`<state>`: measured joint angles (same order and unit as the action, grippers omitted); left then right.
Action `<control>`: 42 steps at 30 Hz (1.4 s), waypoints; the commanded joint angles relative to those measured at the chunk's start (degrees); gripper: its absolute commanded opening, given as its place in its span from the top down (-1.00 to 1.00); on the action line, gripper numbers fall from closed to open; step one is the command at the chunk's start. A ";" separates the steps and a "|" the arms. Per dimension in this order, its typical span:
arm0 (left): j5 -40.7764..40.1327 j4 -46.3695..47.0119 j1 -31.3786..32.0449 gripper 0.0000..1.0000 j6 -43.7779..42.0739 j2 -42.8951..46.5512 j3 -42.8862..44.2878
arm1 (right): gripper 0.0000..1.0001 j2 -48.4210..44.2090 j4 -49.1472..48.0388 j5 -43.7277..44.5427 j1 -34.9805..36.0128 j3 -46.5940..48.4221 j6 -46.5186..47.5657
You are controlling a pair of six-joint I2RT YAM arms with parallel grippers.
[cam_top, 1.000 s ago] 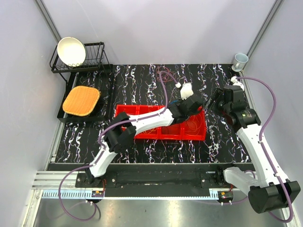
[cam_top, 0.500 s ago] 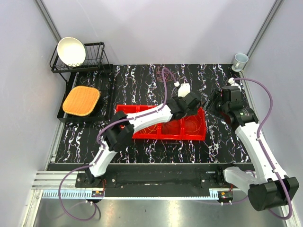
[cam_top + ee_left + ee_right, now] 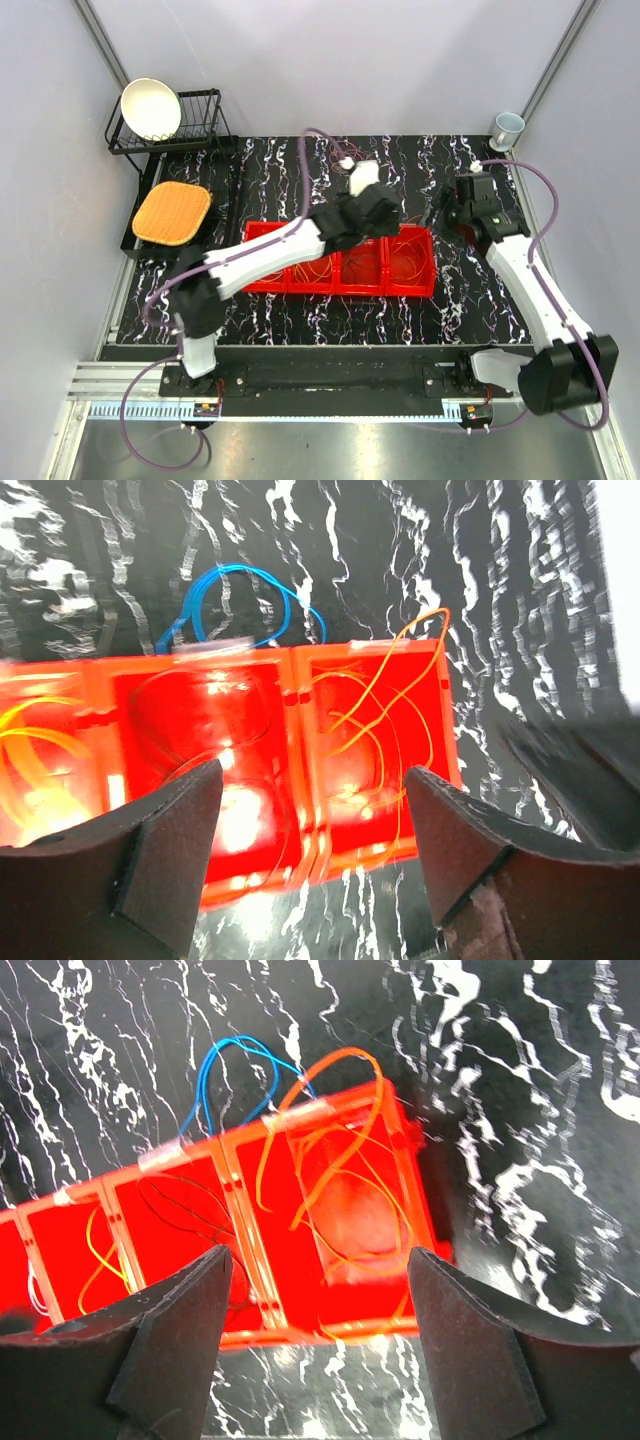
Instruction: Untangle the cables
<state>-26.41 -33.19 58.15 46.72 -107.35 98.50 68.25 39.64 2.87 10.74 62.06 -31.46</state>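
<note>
— Where are the cables (image 3: 403,262), then?
— Mostly in the red tray (image 3: 410,290), in the middle of the black marbled table (image 3: 450,315). The orange cable (image 3: 335,1175) sits in the rightmost compartment, with one loop arching up over the far wall. The next compartment along has a dark wire (image 3: 185,1205) (brown or black, I can't tell), and further left there's a yellow cable (image 3: 95,1250).
— And the blue?
— The blue cable (image 3: 245,605) lies on the table just behind the tray, reaching its far wall.
— Are the claws holding anything?
— No. The left gripper (image 3: 312,775) hovers above the tray with its fingers spread wide and nothing between them. The right gripper (image 3: 318,1252) is the same — splayed and empty, over the tray's right end.
</note>
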 commanded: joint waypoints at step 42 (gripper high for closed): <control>-22.10 -33.43 -0.93 -0.76 5.49 76.93 -49.01 | 0.96 20.09 -12.48 -12.01 -0.28 6.05 -5.19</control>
<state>-44.80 -66.54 57.34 51.11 -32.21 50.43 92.03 27.62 -8.27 10.70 68.75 -36.47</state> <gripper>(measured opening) 0.878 0.009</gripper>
